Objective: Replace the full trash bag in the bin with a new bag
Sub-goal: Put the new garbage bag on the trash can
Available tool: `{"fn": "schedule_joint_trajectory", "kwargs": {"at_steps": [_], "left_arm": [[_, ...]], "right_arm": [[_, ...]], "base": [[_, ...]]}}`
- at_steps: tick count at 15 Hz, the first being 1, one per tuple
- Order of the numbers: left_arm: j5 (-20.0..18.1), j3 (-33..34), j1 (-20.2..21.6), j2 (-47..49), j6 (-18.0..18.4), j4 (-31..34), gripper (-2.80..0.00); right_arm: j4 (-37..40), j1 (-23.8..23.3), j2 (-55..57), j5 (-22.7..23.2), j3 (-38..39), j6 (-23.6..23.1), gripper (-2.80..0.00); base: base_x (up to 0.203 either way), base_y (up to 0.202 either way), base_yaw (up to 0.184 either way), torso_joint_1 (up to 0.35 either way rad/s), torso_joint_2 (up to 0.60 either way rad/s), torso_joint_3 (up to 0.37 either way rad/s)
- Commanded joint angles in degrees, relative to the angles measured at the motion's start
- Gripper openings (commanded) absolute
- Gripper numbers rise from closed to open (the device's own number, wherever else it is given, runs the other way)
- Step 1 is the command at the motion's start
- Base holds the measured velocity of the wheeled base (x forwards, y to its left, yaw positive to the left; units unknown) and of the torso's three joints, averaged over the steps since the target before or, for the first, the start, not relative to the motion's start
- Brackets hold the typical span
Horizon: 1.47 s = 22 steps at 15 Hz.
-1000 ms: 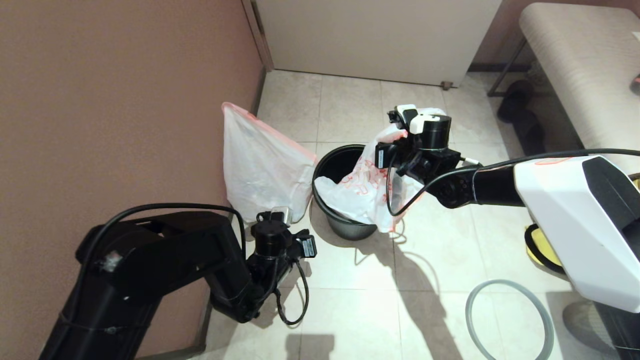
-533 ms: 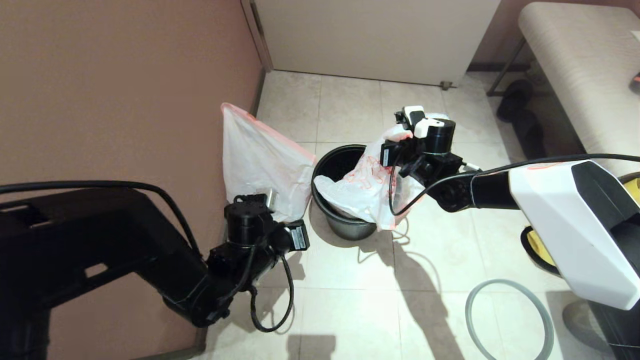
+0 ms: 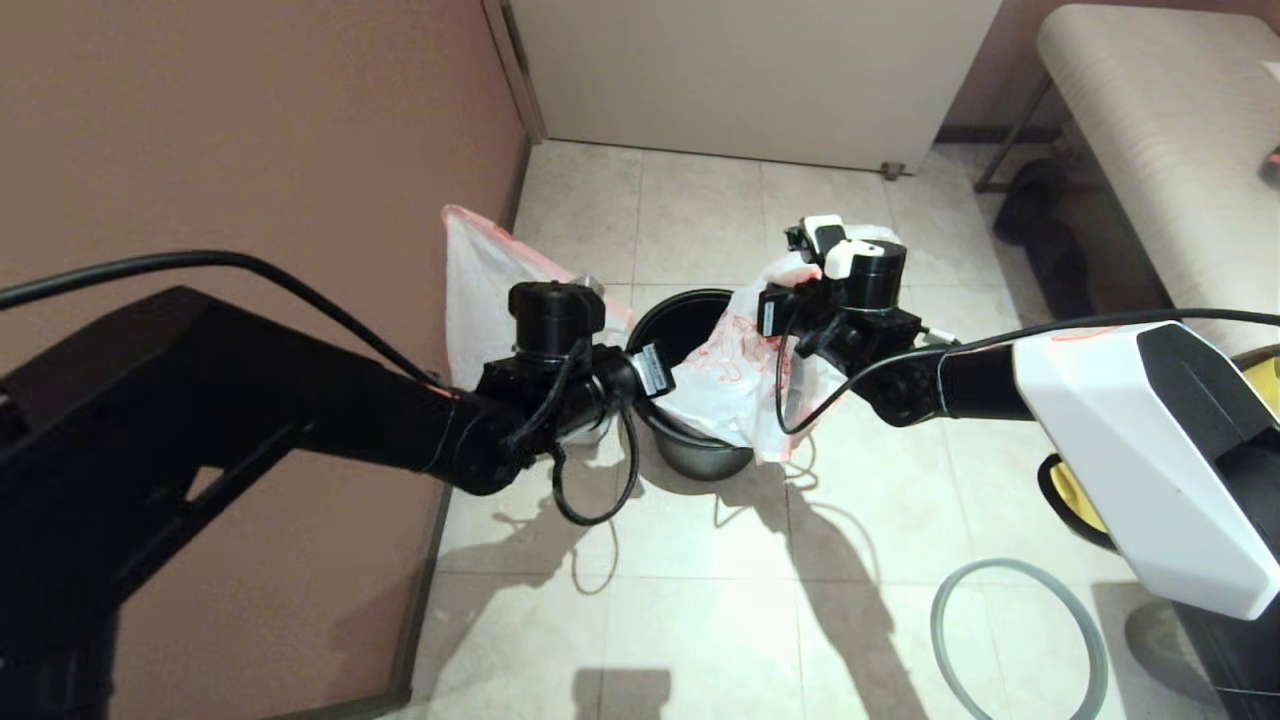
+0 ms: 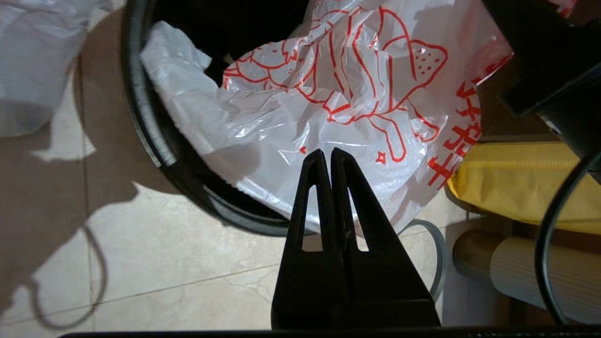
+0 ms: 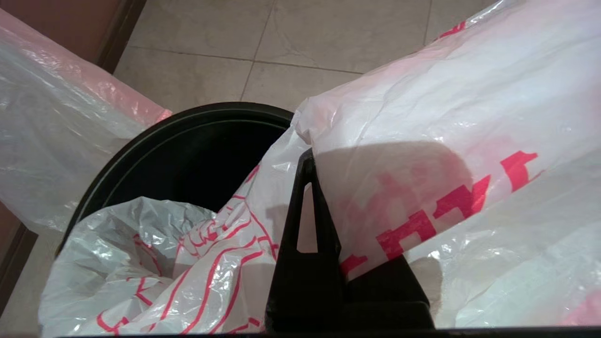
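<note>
A: Any writing you can make out?

B: Only on the new bag (image 4: 328, 117), draped over the bin (image 4: 155, 141). It carries red Chinese characters down one edge, beside a red outline cartoon figure with a spotted mushroom shape.

A: Can you read the characters?

B: No, the plastic is creased and folded across them. In the right wrist view only red stroke fragments show. Small white labels on the wrist cameras are illegible.

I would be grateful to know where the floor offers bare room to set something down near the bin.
Bare tile lies beyond the round dark plastic bin, toward the pale door, and nearer the robot between the bin and the grey ring rim. It is crowded between the bin and wall, where the lumpy translucent white bag stands, and at the bin's mouth: printed bag, both grippers.
</note>
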Motion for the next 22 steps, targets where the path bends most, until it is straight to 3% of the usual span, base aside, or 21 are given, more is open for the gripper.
{"fn": "schedule_joint_trajectory", "kwargs": {"at_steps": [1,4,7,8,9,12,17,22], "left_arm": [[-0.1,-8.9,-0.1,6.5,-0.5,7.8,-2.8],[-1.8,-22.3,-0.2,13.3,-2.1,25.8,-2.8],[-4.9,-31.9,0.3,17.9,-4.0,37.6,-2.8],[-4.9,-33.6,0.3,19.6,-4.1,38.1,-2.8],[-4.8,-34.5,0.4,21.5,-4.0,35.8,-2.8],[-2.6,-34.9,1.4,27.0,-3.9,16.2,-2.8],[-0.8,-34.9,3.6,33.0,-3.9,4.0,-2.8],[4.1,-29.6,0.7,25.3,-4.3,7.5,-2.8]], "right_arm": [[-0.3,-0.2,0.0,0.0,0.0,0.0,-2.8],[-0.3,-1.1,0.4,0.1,0.0,0.2,-2.8],[-0.4,-1.7,0.4,0.2,0.0,0.2,-2.8],[-0.4,-1.7,0.4,0.3,0.0,0.3,-2.8],[-0.5,-1.7,0.2,0.4,0.0,0.3,-2.8],[-1.4,-1.2,-0.1,0.5,0.9,0.4,-2.8],[-0.6,0.8,1.1,1.2,1.6,2.3,-2.8],[-1.0,1.2,2.1,1.2,0.9,2.3,-2.8]], "base": [[0.0,0.0,0.0,0.0,0.0,0.0],[0.0,0.0,0.0,0.0,0.0,0.0],[0.0,0.0,0.0,0.0,0.0,0.0],[0.0,0.0,0.0,0.0,0.0,0.0],[0.0,0.0,0.0,0.0,0.0,0.0],[0.0,0.0,0.0,0.0,0.0,0.0],[0.0,0.0,0.0,0.0,0.0,0.0],[0.0,0.0,0.0,0.0,0.0,0.0]]}}
